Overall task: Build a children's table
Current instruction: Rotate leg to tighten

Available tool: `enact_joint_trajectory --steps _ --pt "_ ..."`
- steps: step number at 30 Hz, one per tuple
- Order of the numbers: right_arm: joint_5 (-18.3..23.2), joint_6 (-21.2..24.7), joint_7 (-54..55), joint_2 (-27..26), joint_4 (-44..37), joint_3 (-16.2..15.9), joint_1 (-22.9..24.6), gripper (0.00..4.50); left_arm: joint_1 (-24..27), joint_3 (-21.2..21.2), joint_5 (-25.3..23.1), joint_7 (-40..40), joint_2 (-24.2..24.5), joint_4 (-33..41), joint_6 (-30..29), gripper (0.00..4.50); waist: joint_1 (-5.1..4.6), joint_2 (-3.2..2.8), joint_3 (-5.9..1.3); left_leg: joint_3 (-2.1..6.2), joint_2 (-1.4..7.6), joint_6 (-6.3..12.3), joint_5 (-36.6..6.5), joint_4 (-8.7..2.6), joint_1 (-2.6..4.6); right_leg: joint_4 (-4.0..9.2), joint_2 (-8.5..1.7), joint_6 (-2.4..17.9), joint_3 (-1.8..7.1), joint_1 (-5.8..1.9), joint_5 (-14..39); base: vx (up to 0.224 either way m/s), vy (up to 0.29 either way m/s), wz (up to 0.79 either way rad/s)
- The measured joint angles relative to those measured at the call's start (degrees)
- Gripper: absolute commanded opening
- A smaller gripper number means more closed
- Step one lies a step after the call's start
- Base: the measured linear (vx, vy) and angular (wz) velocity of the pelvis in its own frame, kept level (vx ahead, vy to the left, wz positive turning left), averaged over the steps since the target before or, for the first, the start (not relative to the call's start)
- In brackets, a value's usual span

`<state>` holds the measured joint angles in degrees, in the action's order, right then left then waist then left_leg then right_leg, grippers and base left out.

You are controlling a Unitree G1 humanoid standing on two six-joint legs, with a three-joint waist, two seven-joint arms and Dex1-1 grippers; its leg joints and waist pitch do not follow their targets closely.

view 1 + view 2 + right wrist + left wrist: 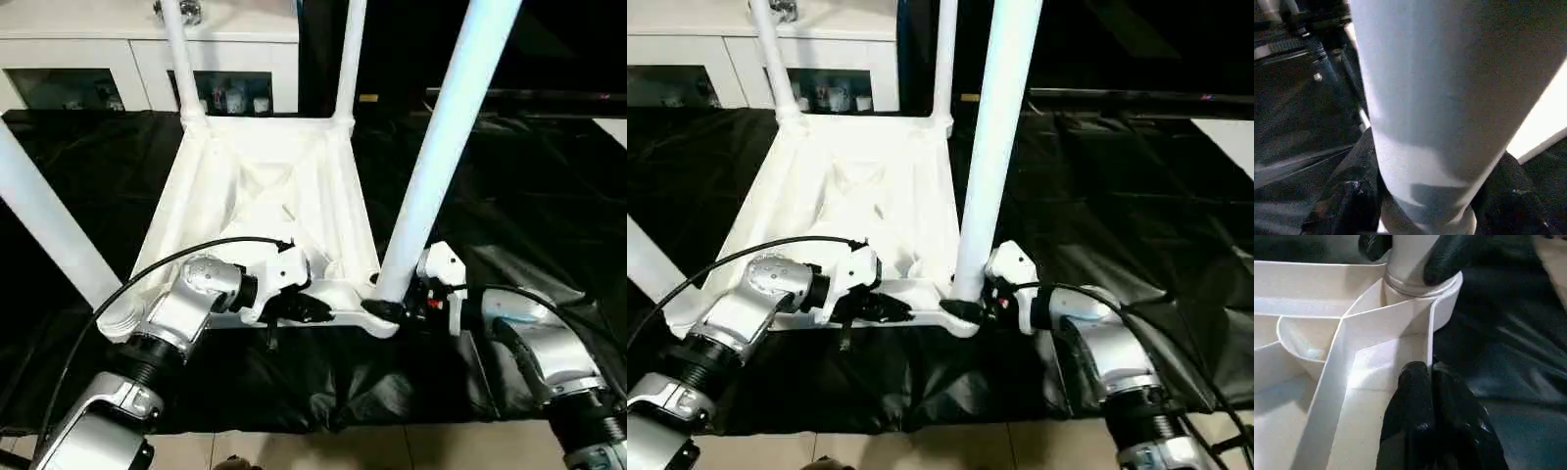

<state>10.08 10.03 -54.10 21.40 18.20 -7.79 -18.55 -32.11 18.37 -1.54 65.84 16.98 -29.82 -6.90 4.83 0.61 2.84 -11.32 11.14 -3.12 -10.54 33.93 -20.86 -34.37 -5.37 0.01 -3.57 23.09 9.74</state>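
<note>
Black-draped bench (549, 196): your children's table (265, 196) lies inverted, centre frame. Left wrist view: left tool (1431, 382) clenched, pressing the rim. Right wrist view: right tool (1425, 196) grasping the leg (1449, 88) at its socket.

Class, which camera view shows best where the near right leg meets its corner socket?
The left wrist view: the leg sits in its round corner socket, with the right gripper around its base. The head views show that joint small; the right wrist view shows the leg close up.
</note>
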Motion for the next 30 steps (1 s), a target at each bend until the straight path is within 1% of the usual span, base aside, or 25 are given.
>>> enact_joint_trajectory --steps 2,3,5,6,8,10,13,14,17,18,20,23,26,28,29,30 --pt "-0.9 0.7 5.0 -2.3 1.0 1.2 -0.4 1.98 0.0 -0.3 -0.8 -3.3 -1.3 0.4 -1.9 0.0 -0.51 0.09 -0.05 0.02 0.0 -0.07 0.0 0.0 0.06 0.02 0.0 0.0 0.0 -0.01 0.0 0.0 0.0 0.0" --pt "-1.3 1.1 8.0 -3.4 1.7 1.9 -0.9 1.98 0.0 -0.6 -1.2 -5.3 -2.3 0.5 -3.2 0.0 -0.95 0.15 -0.07 0.05 -0.02 -0.11 0.1 0.0 0.09 0.03 0.0 0.0 -0.01 -0.01 0.0 0.0 0.0 0.0" --pt "-2.0 2.4 15.4 -7.1 2.7 3.8 -1.4 1.97 0.0 -1.1 -2.3 -10.0 -4.7 1.5 -6.7 0.0 -1.71 0.22 -0.09 0.11 -0.02 -0.11 0.1 -0.01 0.12 0.13 0.01 -0.1 -0.06 -0.02 0.0 0.0 0.0 0.0" --pt "-2.5 2.7 19.0 -8.6 2.9 4.5 -1.5 1.97 0.0 -1.2 -2.7 -12.0 -5.7 1.9 -8.1 0.0 -1.9 0.21 -0.09 0.15 -0.02 -0.11 0.1 -0.03 0.12 0.22 0.01 -0.1 -0.08 -0.03 0.0 0.0 0.0 0.0" --pt "-4.6 3.3 27.1 -12.4 3.6 5.4 -2.5 1.97 0.1 -1.6 -3.5 -16.1 -7.8 2.5 -10.5 0.0 -2.57 0.2 -0.11 0.25 -0.04 -0.11 0.1 -0.03 0.14 0.3 0.01 -0.1 -0.13 -0.02 0.0 0.0 0.0 0.0" --pt "-5.5 3.2 31.2 -14.5 4.2 5.7 -3.0 1.97 0.4 -1.6 -3.8 -17.6 -8.4 3.1 -11.5 0.0 -2.96 0.2 -0.11 0.31 -0.08 -0.12 0.1 -0.03 0.21 0.36 0.01 -0.1 -0.15 -0.02 0.0 0.0 0.0 0.0" --pt "-5.9 2.2 32.1 -15.3 4.4 5.7 -2.9 1.97 1.3 -1.7 -3.9 -17.9 -8.5 4.2 -11.8 0.0 -3.08 0.2 -0.11 0.5 -0.13 -0.12 0.1 -0.04 0.22 0.46 0.02 -0.1 -0.2 -0.02 0.0 0.0 0.0 0.0" --pt "-6.1 1.7 32.1 -15.4 4.4 5.7 -2.7 2.52 1.4 -1.6 -3.9 -17.7 -8.3 4.4 -11.6 0.0 -3.12 0.2 -0.11 0.5 -0.14 -0.12 0.1 -0.04 0.21 0.48 0.03 -0.1 -0.19 -0.02 0.0 0.0 0.0 0.0" --pt "-6.0 1.6 31.2 -15.6 4.4 5.7 -2.7 2.86 1.6 -1.0 -4.3 -17.1 -7.5 4.4 -9.5 0.0 -3.19 0.2 -0.11 0.61 -0.16 -0.12 0.1 -0.05 0.17 0.49 0.06 -0.1 -0.2 0.02 0.0 0.0 0.0 0.0" --pt "-6.0 1.5 31.0 -15.5 4.3 5.7 -2.7 2.86 1.6 -0.8 -4.3 -16.7 -7.3 4.4 -9.1 0.0 -3.18 0.2 -0.11 0.61 -0.16 -0.12 0.1 -0.05 0.17 0.48 0.07 -0.1 -0.19 0.02 0.0 0.0 0.0 0.0" --pt "-6.2 1.1 28.4 -14.0 4.3 4.6 -2.7 3.15 1.6 -0.5 -4.1 -15.1 -6.3 4.9 -8.5 0.0 -3.09 0.2 -0.11 0.62 -0.15 -0.13 0.1 -0.07 0.09 0.44 0.07 -0.1 -0.19 0.05 0.0 0.0 0.0 0.0" --pt "-6.0 0.9 23.9 -11.7 4.1 3.4 -2.7 3.15 2.0 -0.5 -3.2 -13.1 -5.4 5.7 -8.1 0.0 -2.87 0.2 -0.11 0.63 -0.14 -0.13 0.1 -0.08 0.0 0.34 0.08 0.0 -0.18 0.07 -0.1 0.0 0.0 0.0" --pt "-4.0 0.8 14.3 -7.1 2.4 2.1 -2.1 3.15 2.0 -0.6 -1.1 -8.7 -3.6 5.9 -8.0 0.0 -2.56 0.18 -0.09 0.62 -0.12 -0.13 0.1 -0.12 -0.14 0.27 0.09 0.3 -0.18 0.11 -0.3 0.0 0.0 0.0" --pt "-2.0 1.1 7.7 -4.3 1.4 1.7 -1.6 3.15 2.1 -0.6 0.1 -5.1 -1.9 5.9 -7.1 0.0 -2.21 0.16 -0.08 0.6 -0.09 -0.11 0.1 -0.15 -0.21 0.25 0.1 0.2 -0.18 0.13 -0.2 0.028 -0.002 0.03" --pt "-0.4 2.1 2.1 -1.8 -0.4 0.5 -1.2 3.15 2.1 -0.4 0.9 -2.0 -0.6 5.9 -6.4 0.0 -1.75 0.11 -0.06 0.6 -0.1 -0.11 0.1 -0.16 -0.26 0.28 0.09 0.2 -0.18 0.13 -0.2 0.0 0.0 0.0" --pt "0.3 2.6 -0.7 -0.5 -0.9 0.2 -1.1 2.98 2.1 -0.4 1.2 -0.6 -0.1 5.9 -6.1 0.0 -1.39 0.12 -0.06 0.6 -0.08 -0.09 0.1 -0.17 -0.29 0.29 0.09 0.2 -0.19 0.13 -0.1 0.0 0.0 0.0"
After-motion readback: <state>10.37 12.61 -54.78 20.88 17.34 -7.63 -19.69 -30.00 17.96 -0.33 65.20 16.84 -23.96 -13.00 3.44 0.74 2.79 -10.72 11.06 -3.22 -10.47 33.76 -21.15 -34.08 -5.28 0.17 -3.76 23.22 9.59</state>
